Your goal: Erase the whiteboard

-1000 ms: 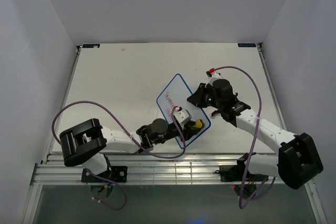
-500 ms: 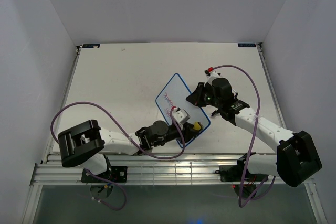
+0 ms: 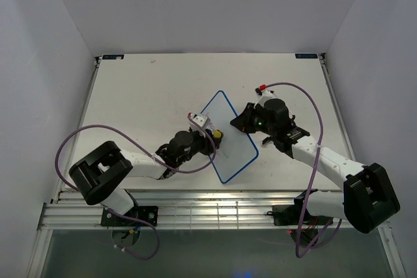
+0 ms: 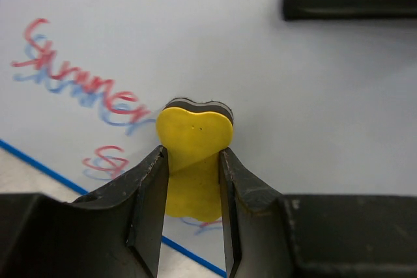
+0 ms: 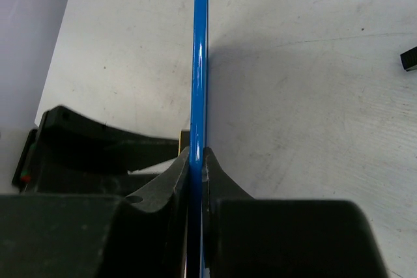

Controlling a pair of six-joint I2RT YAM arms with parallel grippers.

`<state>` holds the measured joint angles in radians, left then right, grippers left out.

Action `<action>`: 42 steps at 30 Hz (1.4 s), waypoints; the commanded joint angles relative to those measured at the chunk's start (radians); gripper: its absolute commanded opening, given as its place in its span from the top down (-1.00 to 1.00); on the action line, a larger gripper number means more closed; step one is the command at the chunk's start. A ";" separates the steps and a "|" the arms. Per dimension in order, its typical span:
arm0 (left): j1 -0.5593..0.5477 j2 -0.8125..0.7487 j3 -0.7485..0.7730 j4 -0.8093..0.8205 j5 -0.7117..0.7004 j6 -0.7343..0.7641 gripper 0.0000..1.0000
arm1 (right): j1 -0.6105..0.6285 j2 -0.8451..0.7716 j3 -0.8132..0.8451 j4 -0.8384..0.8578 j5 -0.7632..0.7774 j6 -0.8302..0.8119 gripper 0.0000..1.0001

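Now sits farther left on the whiteboard (image 3: 236, 148) than a second ago.
Pinches yellow sponge (image 4: 194, 131) in left gripper (image 4: 193, 154) beside red writing (image 4: 78, 86); clamps tilted mid-table board's blue rim (image 5: 200, 63) in right gripper (image 5: 196, 157); seems light, stiff, slick, best held by edge.

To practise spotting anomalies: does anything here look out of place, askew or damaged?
The whiteboard is not lying flat: the right end effector pinches its blue rim and holds it on edge, while the left end effector holds a yellow sponge at its face. Nothing looks spilled or damaged.
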<state>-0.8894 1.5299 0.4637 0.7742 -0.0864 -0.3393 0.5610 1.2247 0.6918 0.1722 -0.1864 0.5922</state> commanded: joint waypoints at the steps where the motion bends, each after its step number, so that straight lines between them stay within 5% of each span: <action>1: 0.081 0.067 -0.010 -0.043 0.007 0.020 1.00 | 0.050 -0.016 -0.023 0.021 -0.244 0.011 0.85; 10: 0.276 0.167 0.038 0.065 0.172 0.017 1.00 | 0.050 -0.060 -0.034 -0.020 -0.332 -0.015 0.85; 20: 0.366 0.233 0.095 0.158 0.298 0.025 1.00 | 0.050 -0.074 -0.038 -0.117 -0.297 -0.088 0.85; 28: 0.357 0.237 0.173 0.140 0.444 -0.006 1.00 | 0.050 -0.036 -0.028 -0.119 -0.303 -0.109 0.85; 42: 0.123 0.171 0.122 0.105 0.364 -0.015 1.00 | 0.050 -0.034 -0.011 -0.100 -0.321 -0.101 0.85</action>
<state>-0.6647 1.6936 0.5938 0.9260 0.1543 -0.3161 0.5495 1.1687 0.6712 0.0963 -0.2352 0.5426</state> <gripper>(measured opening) 0.427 0.119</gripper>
